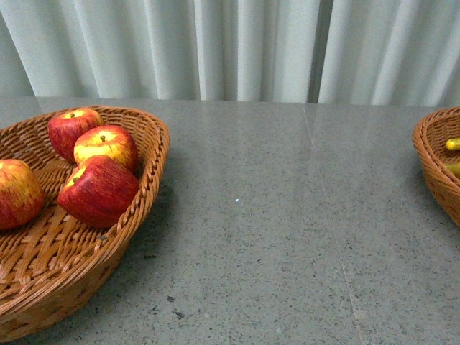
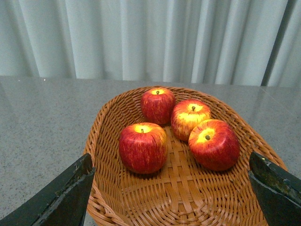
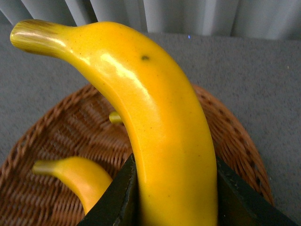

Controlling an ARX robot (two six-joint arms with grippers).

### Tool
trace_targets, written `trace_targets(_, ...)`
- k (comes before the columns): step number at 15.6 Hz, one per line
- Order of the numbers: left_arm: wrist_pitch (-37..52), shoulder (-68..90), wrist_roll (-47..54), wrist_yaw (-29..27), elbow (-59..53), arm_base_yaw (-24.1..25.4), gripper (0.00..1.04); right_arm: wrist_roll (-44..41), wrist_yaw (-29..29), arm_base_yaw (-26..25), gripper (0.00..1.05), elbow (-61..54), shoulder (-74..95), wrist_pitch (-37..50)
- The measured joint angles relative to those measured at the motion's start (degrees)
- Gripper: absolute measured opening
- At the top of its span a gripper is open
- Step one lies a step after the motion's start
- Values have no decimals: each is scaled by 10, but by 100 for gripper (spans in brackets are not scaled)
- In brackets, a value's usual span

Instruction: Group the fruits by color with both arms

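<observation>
Staged test setup like a lab or demo room, plain grey speckled desk (image 1: 287, 215) with little on it, pale pleated curtain (image 1: 230, 47) closing off the whole background, two woven wicker baskets (image 1: 154, 154) set well apart holding glossy fruit

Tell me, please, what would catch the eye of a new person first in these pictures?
Probably the big yellow banana held between the right gripper fingers, above a wicker basket where another banana lies. Next, the four red apples grouped in the other wicker basket on the grey table, below the open left gripper.
</observation>
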Motion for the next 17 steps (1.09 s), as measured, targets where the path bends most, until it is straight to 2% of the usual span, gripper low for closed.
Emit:
trace_targets(3,0,0,0,0,0,0,98,-51,7,-6,35,-23,-7,-47)
trace_targets(4,0,0,0,0,0,0,98,-53,5,-5,39,-25,-15,-46)
trace_targets(6,0,0,0,0,0,0,98,-47,-12,3,67,-30,-50,-38)
trace_targets(9,0,0,0,0,0,0,98,-4,-38,38,100,-37,-103,2)
trace_targets(11,0,0,0,0,0,0,98,50,-46,52,98,-52,-145,71)
trace_targets(13,0,0,0,0,0,0,98,168,-35,64,98,-72,-194,169)
trace_targets(14,0,0,0,0,0,0,98,189,-30,72,98,-80,-204,177)
trace_targets(15,0,0,0,0,0,0,98,187,59,97,90,-109,-223,224)
trace_targets(16,0,0,0,0,0,0,98,174,166,133,75,-176,-281,227)
trace_targets(17,0,0,0,0,0,0,98,170,217,151,64,-226,-334,212)
